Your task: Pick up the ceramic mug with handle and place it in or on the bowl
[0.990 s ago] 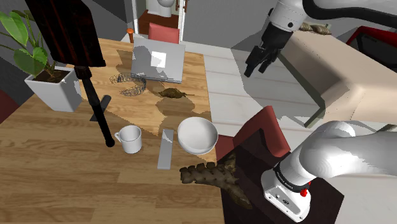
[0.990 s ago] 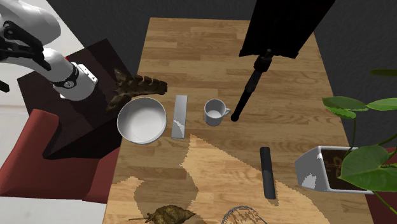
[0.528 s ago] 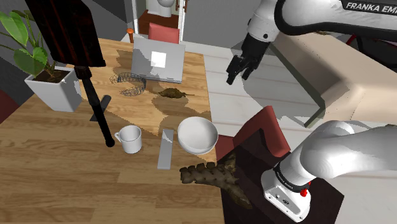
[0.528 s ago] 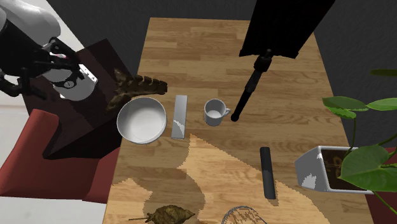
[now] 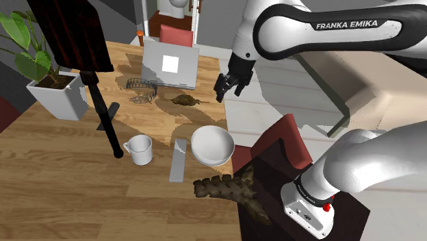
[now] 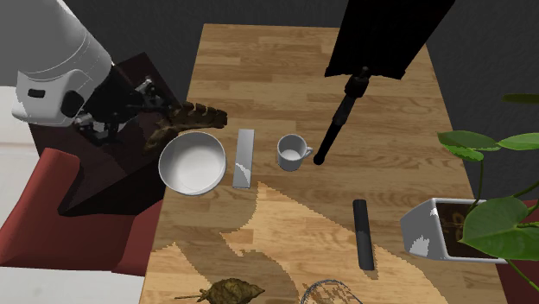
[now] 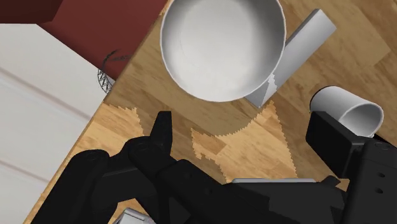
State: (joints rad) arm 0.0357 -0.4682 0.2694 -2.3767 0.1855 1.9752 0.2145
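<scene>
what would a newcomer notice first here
The big white Franka arm arches across the shoulder view's top, its open black gripper hanging by the edge of the wooden table. On it sit a white bowl and, past a grey slab, a white mug.

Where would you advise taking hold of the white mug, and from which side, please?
I'd come from straight above: the mug stands upright, mouth open. Close the tool across the rim wall on the side facing the grey bar, one finger inside, since the handle points toward the black pole, which crowds that side.
</scene>
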